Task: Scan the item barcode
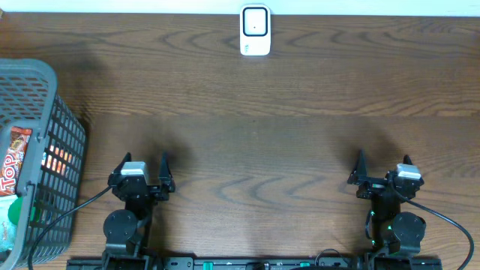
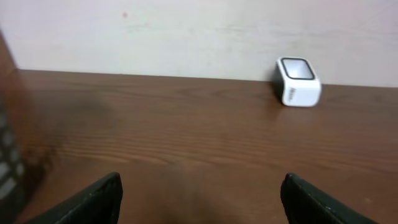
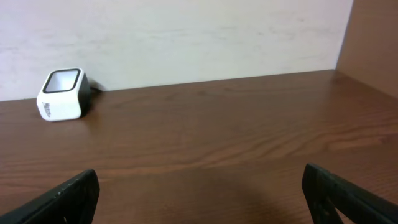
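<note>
Left claw [image 1: 144, 163] and right claw [image 1: 382, 161] gape wide, empty, above the tabletop [image 1: 300, 112]. The grey basket [image 1: 34, 79] just left of the left claw holds the red packet [image 1: 16, 159]; the white scanner [image 1: 255, 30] stands well apart at the far edge.

Qty check: 1 scanner [image 1: 255, 31]. 1 basket [image 1: 66, 139]. In basket, visible: 1 red pkt [image 1: 16, 156], 1 green obj [image 1: 13, 212]; anything more behind the mesh, can't tell qty. 2 grippers: left gripper [image 1: 145, 161] + right gripper [image 1: 383, 160], 2 fingers [image 1: 165, 160] ea, 4 total. 1 table [image 1: 247, 135].
</note>
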